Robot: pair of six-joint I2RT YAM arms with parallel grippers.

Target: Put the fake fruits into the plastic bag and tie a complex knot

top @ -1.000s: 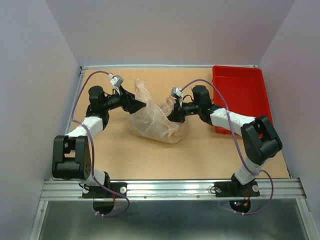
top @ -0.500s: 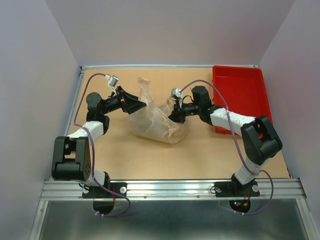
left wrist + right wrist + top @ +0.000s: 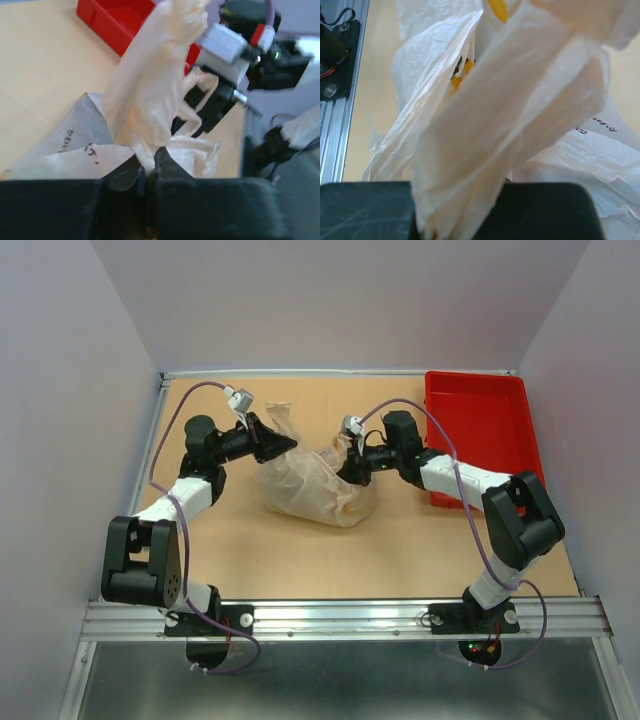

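On the table (image 3: 400, 550), crumpled whitish bag (image 3: 310, 490) (translucent)

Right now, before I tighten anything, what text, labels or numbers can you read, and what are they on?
Nothing can be read for sure.
On the thin translucent whitish plastic bag, left wrist view: two short lines of dark print, too blurred to quote.
Same bag, right wrist view: one short dark line, too small to quote.
On the red rectangular plastic tray: no text visible.

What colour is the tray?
The tray is plain red; the top view shows it best.
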